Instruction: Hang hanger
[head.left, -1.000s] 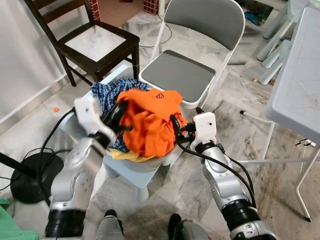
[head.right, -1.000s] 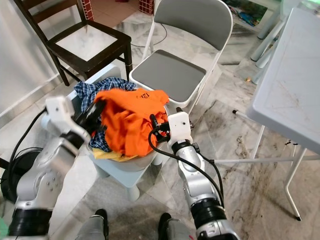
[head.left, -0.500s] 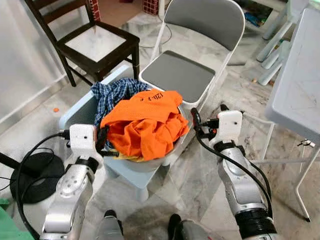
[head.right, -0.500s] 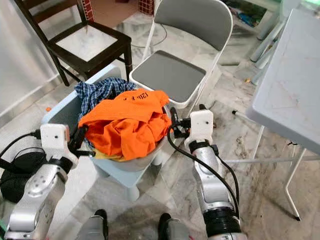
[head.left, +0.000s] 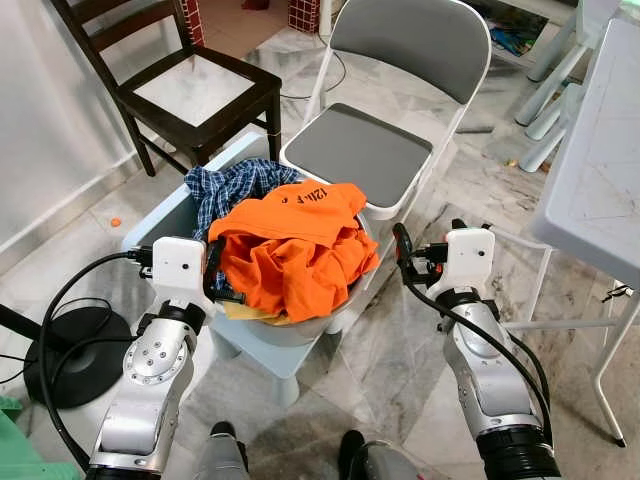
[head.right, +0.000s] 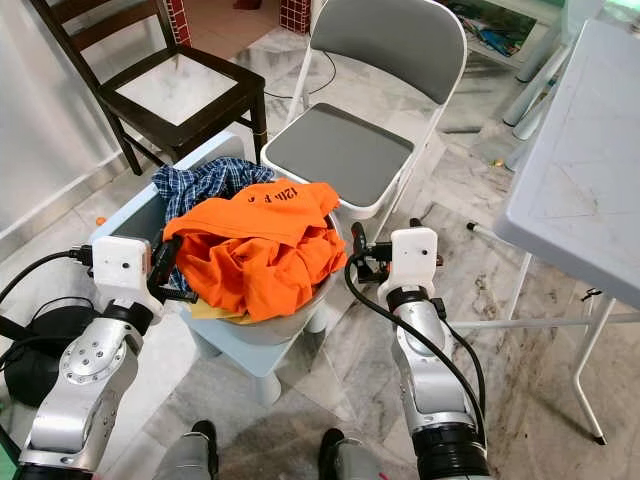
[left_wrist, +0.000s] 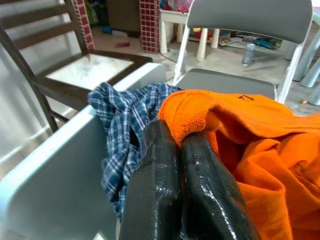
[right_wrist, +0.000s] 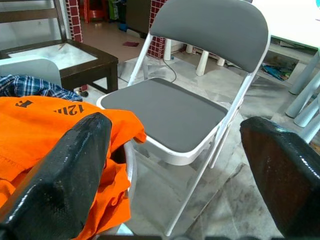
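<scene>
Both tools backed off the pale blue plastic basket (head.left: 290, 345). Left tool (left_wrist: 180, 150), fingers together, touches its orange shirt (head.left: 295, 245); right tool (right_wrist: 175, 150) gapes beside it. Any hanger hides; grabbing could snag cloth.

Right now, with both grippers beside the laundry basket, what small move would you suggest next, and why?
Probably open the left gripper first, then close it onto the orange shirt and lift it: its fingers are shut, empty, against the fabric, the right gripper is open beside the basket, and clothes may hide the hanger.
</scene>
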